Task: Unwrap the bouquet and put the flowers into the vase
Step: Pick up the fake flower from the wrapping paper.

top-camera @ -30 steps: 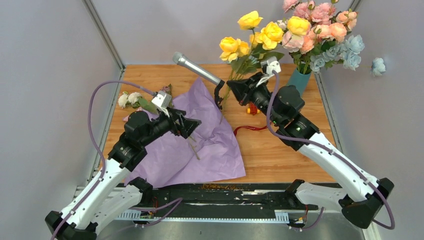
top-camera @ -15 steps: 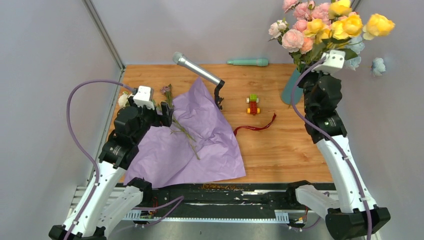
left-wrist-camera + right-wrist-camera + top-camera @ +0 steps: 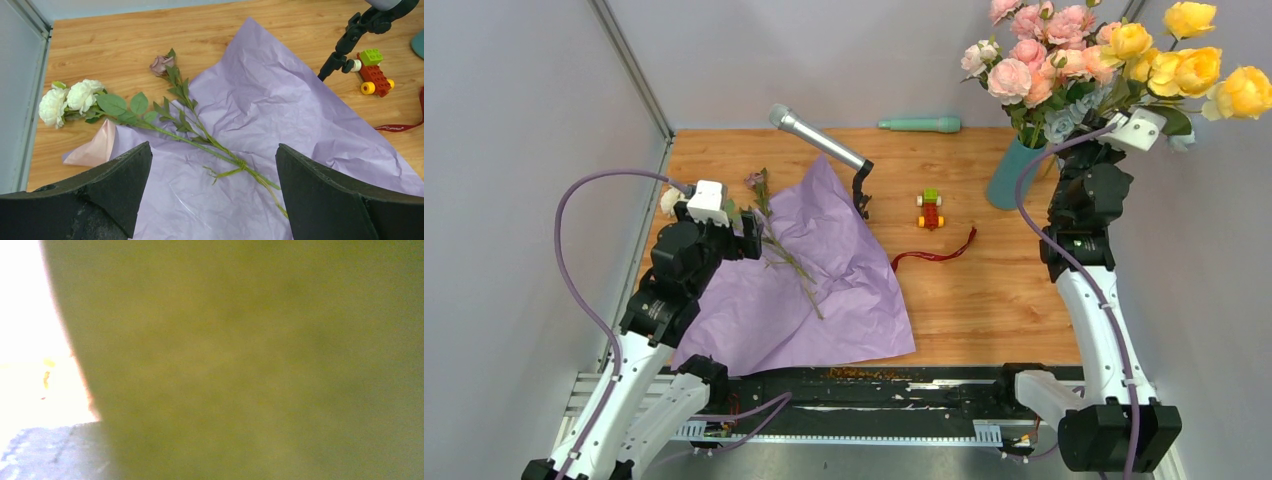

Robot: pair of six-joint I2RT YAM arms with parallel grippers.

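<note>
- Running the transfer step. Top view: right gripper is up at the far right, just right of the vase, with its fingers buried in leaves. The yellow roses stand off its tip in mid-air, so I read it as clamped on their stems.
- That vase stands upright at the far right of the table, with pink roses and pale blue flowers in it.
- Next move, my call: swing the stem ends left over the vase mouth, lower them in, then let go. The crowded mouth is the risk.
- Left gripper hovers over the left edge of the paper wrap, which lies flat at near left.
- Counts: one vase, one paper wrap, one ribbon, one toy car, one microphone, one mint-green rod. About five yellow heads; the pink ones are too packed to count.
- Left wrist view: fingers spread wide, holding nothing. Two sprigs lie on the wrap below: white roses with two heads, and one mauve bud. Their stems meet low down. One pink paper corner pokes out.
- Those two sprigs are the left arm's pickup after this.
- Right wrist view: an olive-green blur fills the lens, probably a leaf. I cannot tell anything from it.
</note>
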